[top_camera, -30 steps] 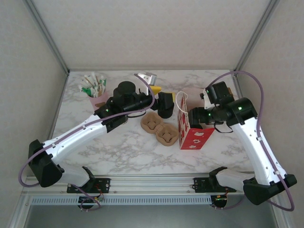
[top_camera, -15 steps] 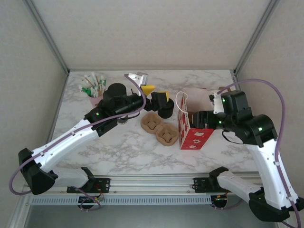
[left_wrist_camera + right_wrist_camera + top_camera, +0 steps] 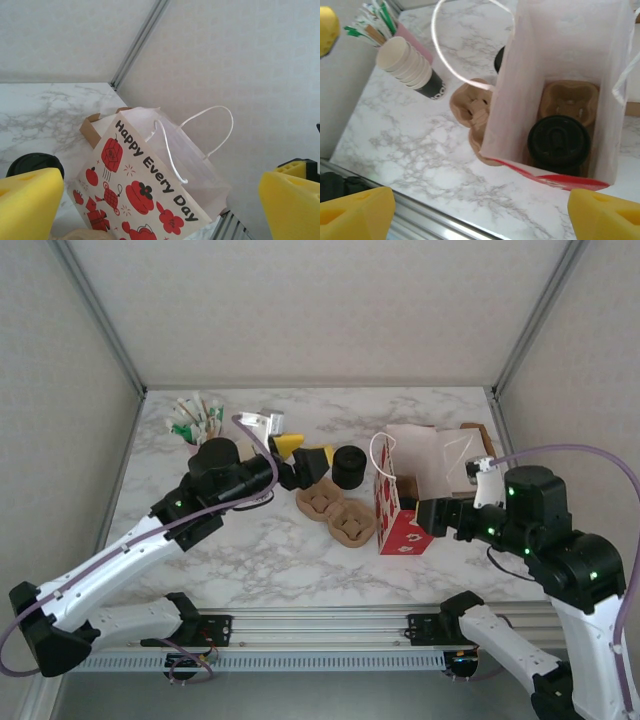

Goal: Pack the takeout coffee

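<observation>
The takeout coffee (image 3: 558,143) stands inside the open paper bag (image 3: 560,45), its round black lid up, seated in a brown carrier (image 3: 570,99) on the bag's floor. In the top view the bag (image 3: 402,525) stands at centre right, with red prints on its front. My right gripper (image 3: 480,212) hovers open above the bag's near edge, yellow pads (image 3: 355,210) wide apart, and sits just right of the bag (image 3: 432,517). My left gripper (image 3: 303,454) is open and empty, left of the bag, looking at its printed side (image 3: 145,185).
One brown two-cup carrier lies left of the bag. A squat black stack of lids (image 3: 348,466) stands behind it. An upright stack of lidless cups (image 3: 409,69) stands by a pink cup of straws (image 3: 195,420). A brown box (image 3: 478,435) sits behind the bag.
My left gripper has drawn back to the left, away from the black lid stack. The right arm has pulled away from the bag toward the near right.
</observation>
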Available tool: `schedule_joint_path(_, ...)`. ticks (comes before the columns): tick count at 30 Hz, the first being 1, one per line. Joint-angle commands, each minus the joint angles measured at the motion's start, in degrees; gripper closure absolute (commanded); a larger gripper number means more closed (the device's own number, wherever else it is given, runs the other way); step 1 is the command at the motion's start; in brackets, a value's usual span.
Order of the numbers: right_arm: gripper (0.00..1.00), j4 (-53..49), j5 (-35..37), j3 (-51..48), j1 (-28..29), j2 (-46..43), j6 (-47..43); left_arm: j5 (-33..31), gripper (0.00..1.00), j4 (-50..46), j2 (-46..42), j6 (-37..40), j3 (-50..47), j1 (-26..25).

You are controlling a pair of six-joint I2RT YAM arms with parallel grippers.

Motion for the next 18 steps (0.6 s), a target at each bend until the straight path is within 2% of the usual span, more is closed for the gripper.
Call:
schedule_joint_path(1, 0.08, 0.21, -4.26, -1.38, 0.47, -2.85, 2.38, -1.33, 0.0, -0.63, -2.89, -2.51, -2.3, -0.58)
schedule_joint_path(11, 0.01, 2.68, -11.77, -6.57, 0.45, -7.58, 5.59, -5.7, 0.0, -4.25, -8.95, -3.81, -7.82, -0.67)
schedule_joint_path(18, 0.01, 5.11, -14.66, -10.16, 0.41, -7.63, 5.22, -8.55, 0.0, -6.21, -7.67, -3.63, -9.94, -0.65)
